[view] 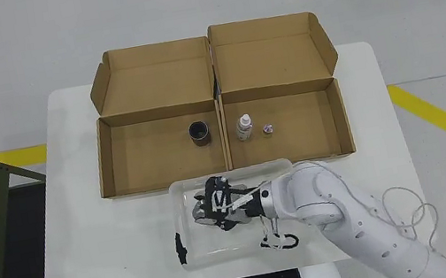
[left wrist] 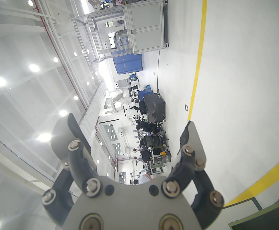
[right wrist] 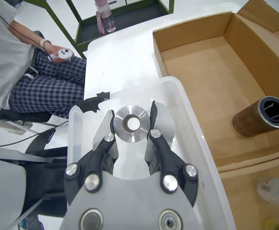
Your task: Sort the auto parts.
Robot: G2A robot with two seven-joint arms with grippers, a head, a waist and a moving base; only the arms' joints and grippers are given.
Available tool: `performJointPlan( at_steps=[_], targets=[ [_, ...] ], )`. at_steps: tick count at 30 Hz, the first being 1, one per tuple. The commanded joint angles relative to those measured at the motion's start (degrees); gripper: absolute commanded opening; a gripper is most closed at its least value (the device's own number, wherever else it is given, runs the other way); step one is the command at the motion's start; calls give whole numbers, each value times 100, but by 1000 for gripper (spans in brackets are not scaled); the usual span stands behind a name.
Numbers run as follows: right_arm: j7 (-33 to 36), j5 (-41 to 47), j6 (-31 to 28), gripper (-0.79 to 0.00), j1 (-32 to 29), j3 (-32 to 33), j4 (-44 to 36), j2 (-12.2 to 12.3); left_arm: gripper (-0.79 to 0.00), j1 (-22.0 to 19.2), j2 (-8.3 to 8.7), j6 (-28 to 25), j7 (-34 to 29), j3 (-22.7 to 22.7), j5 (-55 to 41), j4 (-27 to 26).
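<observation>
Silver disc (right wrist: 128, 135), brown cylinder (right wrist: 248, 124)

Print on the small bottle (right wrist: 268, 192) is too small to read; nothing else legible.

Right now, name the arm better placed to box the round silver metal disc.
Right: the right gripper clamps the round silver metal disc near the brown cardboard box; the left gripper faces the hall.

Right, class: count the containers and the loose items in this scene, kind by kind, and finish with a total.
Open brown cardboard boxes: 2
Clear plastic bin: 1
Silver metal disc with a centre hole, held by the right gripper: 1
Dark brown metal cylinder: 1
Small white bottle: 1
Tiny purple piece: 1
Total: 7
</observation>
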Motion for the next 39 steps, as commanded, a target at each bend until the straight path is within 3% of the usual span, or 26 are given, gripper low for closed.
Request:
performJointPlan(
  at_steps=[1,20,39],
  targets=[
    [-44,147,96,-785,-43,87,-89,14,0,0,0,0,0,0,0,0],
    [-994,1328,516,-785,-415,795,-427,95,0,0,0,0,0,0,0,0],
    [-1477,1355,361,-785,-629,1194,-646,175,0,0,0,0,0,0,0,0]
  ],
)
